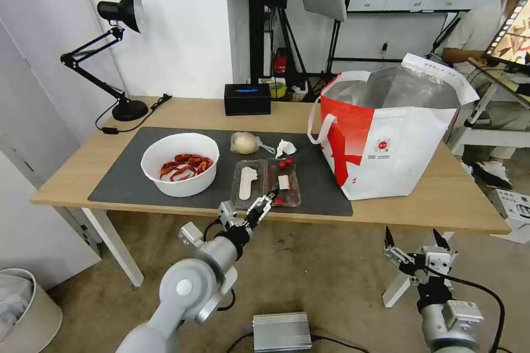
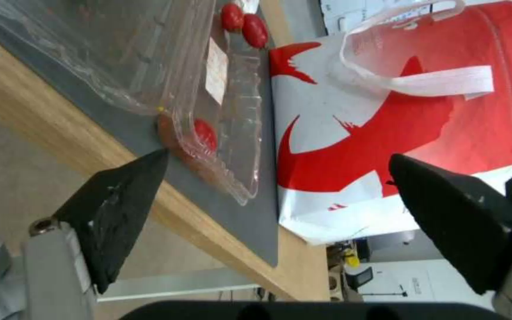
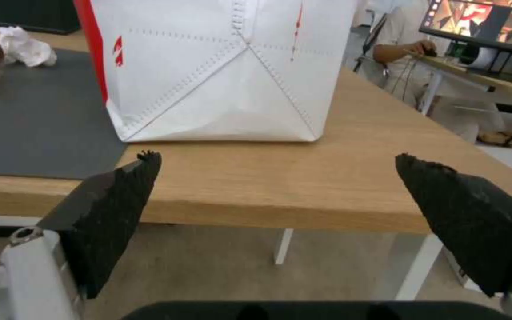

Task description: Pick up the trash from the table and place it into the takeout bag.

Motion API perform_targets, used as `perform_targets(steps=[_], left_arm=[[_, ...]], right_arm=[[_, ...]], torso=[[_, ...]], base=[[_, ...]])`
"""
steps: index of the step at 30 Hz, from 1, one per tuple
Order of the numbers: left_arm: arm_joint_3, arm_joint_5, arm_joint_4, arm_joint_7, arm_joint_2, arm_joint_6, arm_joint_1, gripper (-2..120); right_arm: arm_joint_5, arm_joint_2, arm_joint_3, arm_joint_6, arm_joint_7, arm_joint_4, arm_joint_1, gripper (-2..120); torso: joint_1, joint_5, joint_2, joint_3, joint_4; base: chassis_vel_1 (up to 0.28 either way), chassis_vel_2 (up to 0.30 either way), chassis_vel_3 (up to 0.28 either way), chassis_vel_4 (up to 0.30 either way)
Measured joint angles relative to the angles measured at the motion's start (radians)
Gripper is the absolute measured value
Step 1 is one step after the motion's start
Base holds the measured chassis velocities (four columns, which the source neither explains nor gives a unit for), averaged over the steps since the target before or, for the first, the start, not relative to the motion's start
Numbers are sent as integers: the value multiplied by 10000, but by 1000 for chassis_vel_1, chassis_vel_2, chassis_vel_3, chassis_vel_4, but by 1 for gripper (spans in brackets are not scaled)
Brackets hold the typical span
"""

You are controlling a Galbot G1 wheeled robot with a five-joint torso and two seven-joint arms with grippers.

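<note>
Landmark for all positions: the dark grey mat [image 1: 127,185] on the light-wood table [image 1: 72,174]. Off the mat's far left corner stands a black desk lamp [image 1: 118,55]. On the mat's left half sits the white bowl [image 1: 180,164], holding red shells. Behind the mat's far edge, near its middle, is a black box [image 1: 247,99]. Just inside that far edge, at the mat's centre, lies the beige lump in clear wrap [image 1: 244,143], with the crumpled white tissue [image 1: 285,148] close beside it on the right, apart from it. Toward the mat's near edge, centre, the clear plastic hinged tray [image 1: 268,182] lies open and flat, with red scraps in its right half. The left gripper [image 1: 263,208] is at the mat's near edge, at the tray's near rim; the left wrist view shows its fingers spread wide, empty, one fingertip [image 2: 149,166] just beside the tray's corner [image 2: 226,178]; contact cannot be confirmed. The takeout bag [image 1: 386,143] stands upright, mouth open, overlapping the mat's right edge and extending onto bare wood. The right gripper [image 1: 414,245] hangs below and in front of the table edge, right of the mat, fingers wide apart, holding nothing.
</note>
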Motion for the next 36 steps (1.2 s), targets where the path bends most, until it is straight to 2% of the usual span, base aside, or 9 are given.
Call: perform_targets(steps=[36], left_arm=[[51,1081,994,161,-246,-138,-460,100]], right_arm=[[-36,161,-44,102,53,-231,68,100]], torso=[[-1,0,0,-1,0]], base=[[0,0,0,0]])
